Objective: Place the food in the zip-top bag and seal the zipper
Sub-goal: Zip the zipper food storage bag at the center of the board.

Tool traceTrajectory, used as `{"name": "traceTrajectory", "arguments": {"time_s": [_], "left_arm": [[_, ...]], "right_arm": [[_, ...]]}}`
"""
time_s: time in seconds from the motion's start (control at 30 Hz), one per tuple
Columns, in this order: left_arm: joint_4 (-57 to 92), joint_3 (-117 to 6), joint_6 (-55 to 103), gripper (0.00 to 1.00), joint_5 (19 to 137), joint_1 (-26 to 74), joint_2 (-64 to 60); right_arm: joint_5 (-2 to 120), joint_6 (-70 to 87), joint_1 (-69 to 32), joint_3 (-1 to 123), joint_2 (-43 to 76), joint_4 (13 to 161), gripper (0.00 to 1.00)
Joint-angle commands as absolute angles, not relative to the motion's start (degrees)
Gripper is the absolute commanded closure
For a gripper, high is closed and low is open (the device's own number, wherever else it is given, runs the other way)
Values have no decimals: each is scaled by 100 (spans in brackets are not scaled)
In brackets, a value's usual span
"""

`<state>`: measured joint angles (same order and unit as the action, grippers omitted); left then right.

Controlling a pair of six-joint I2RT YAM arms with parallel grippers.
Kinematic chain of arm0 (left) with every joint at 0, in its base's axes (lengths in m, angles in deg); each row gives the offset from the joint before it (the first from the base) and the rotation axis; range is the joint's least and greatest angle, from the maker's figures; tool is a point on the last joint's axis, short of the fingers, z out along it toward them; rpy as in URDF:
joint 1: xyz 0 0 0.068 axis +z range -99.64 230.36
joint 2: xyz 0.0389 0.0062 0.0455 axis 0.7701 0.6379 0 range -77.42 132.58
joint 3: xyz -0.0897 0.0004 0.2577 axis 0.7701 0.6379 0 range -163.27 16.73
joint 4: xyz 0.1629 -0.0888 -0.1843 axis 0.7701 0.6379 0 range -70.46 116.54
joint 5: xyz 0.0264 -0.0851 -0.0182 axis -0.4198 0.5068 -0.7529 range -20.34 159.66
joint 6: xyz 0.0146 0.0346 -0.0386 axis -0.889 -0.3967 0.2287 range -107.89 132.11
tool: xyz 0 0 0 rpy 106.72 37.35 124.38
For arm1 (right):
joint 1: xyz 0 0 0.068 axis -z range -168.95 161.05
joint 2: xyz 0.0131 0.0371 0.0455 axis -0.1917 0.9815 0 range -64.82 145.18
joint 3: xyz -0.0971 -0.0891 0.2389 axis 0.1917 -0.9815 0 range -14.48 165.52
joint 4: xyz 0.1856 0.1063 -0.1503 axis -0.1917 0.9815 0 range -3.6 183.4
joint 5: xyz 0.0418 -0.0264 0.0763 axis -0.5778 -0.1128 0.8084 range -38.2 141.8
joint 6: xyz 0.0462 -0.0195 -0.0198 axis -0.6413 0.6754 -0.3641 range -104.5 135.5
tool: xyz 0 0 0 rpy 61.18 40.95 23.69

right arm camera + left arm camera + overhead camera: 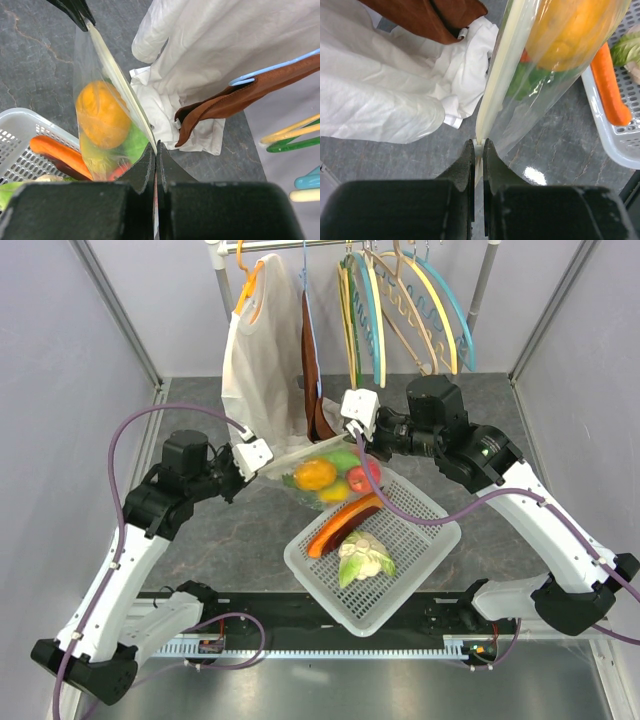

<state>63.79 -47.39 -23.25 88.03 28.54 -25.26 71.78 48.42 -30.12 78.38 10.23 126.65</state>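
The zip-top bag (322, 478) hangs stretched between my two grippers above the table. Inside it show an orange pepper (570, 30), green, yellow and red food. My left gripper (479, 145) is shut on one end of the pale zipper strip (500, 70), and in the top view it sits at the bag's left end (272, 464). My right gripper (156, 146) is shut on the other end of the zipper (120, 80). A cauliflower (362, 558) and a long orange piece (345, 523) lie in the white basket (425, 535) just below the bag.
A white garment (255, 360) and a brown one (315, 390) hang from the rail behind the bag, reaching down towards the table. Several coloured hangers (410, 310) hang at the back right. Grey walls close in both sides.
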Motion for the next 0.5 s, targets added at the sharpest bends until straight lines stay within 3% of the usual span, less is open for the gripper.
{"name": "traceTrajectory", "arguments": {"time_s": [0.0, 0.4, 0.47], "left_arm": [[6919, -4515, -2735, 98, 8039, 3050, -2627], [6858, -4462, -2929, 98, 7880, 3226, -2601], [6867, -4584, -2902, 91, 8064, 3243, -2627]], "right_arm": [[6815, 4924, -2973, 8272, 638, 12103, 100], [6788, 4951, -2982, 8308, 629, 12085, 100], [6911, 4916, -2982, 8238, 602, 12033, 100]]}}
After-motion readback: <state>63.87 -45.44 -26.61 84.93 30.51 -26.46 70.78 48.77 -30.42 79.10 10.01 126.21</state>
